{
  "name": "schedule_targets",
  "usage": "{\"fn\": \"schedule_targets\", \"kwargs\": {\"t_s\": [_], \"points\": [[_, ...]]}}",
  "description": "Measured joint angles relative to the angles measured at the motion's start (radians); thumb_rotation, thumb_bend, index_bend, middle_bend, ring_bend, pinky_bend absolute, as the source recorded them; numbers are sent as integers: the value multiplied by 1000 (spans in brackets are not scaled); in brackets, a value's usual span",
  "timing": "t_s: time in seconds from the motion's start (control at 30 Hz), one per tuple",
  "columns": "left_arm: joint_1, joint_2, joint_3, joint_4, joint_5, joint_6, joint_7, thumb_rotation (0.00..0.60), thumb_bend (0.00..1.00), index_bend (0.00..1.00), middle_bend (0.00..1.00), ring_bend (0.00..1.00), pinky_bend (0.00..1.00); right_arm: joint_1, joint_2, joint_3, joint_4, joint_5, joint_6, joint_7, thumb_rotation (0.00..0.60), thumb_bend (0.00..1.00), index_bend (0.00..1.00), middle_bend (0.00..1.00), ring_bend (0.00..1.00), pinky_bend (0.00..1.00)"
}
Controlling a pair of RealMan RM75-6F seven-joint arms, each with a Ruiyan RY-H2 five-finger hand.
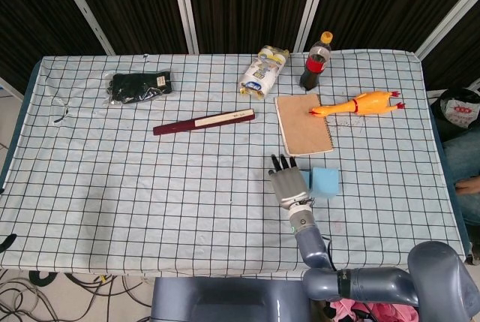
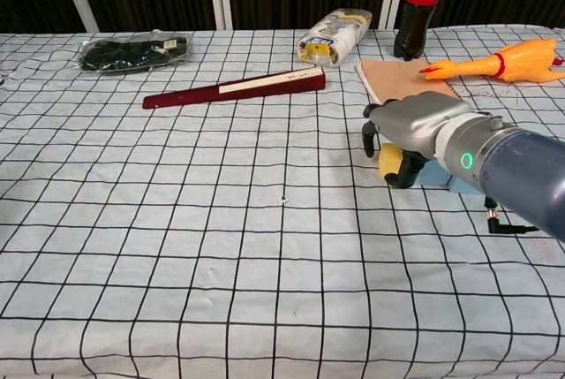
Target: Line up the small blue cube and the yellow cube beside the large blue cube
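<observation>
Head view. The right hand [image 1: 289, 185] lay palm-down over the checked cloth of the counter [image 1: 112, 172], dark fingertips pointing toward the far edge. The large blue cube [image 1: 325, 182] sat just to its right, touching or nearly touching the hand's side. A thin strip of lighter blue showed between hand and large cube, probably the small blue cube, though this view did not settle it. The yellow cube was hidden under the hand here. A notebook [image 1: 302, 123] lay just beyond the fingertips, a rubber chicken [image 1: 358, 104] beside it, a cola bottle [image 1: 316, 61] and a wrapped packet [image 1: 264, 71] further back. A dark red stick [image 1: 203, 121] and a black bag [image 1: 139, 85] lay well apart to the left. The left hand was out of frame but for its fingertips at the left edge.

Chest view. The right hand [image 2: 413, 127] arched over the yellow cube [image 2: 389, 162], its fingers curled down around the cube's near and far sides; whether they actually gripped it or merely caged it could not be told. The yellow cube rested on the counter [image 2: 177, 220], its rear against a pale blue block [image 2: 439, 173] largely covered by the wrist.
</observation>
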Motion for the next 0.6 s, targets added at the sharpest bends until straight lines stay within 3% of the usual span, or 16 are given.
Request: {"fn": "schedule_targets", "kwargs": {"t_s": [0.6], "points": [[0,1,-1,-1,-3,-1,2,600,11,219,52,0,0,-10,7,-10,9,6,10,-8,600,366,380,0,0,92]]}}
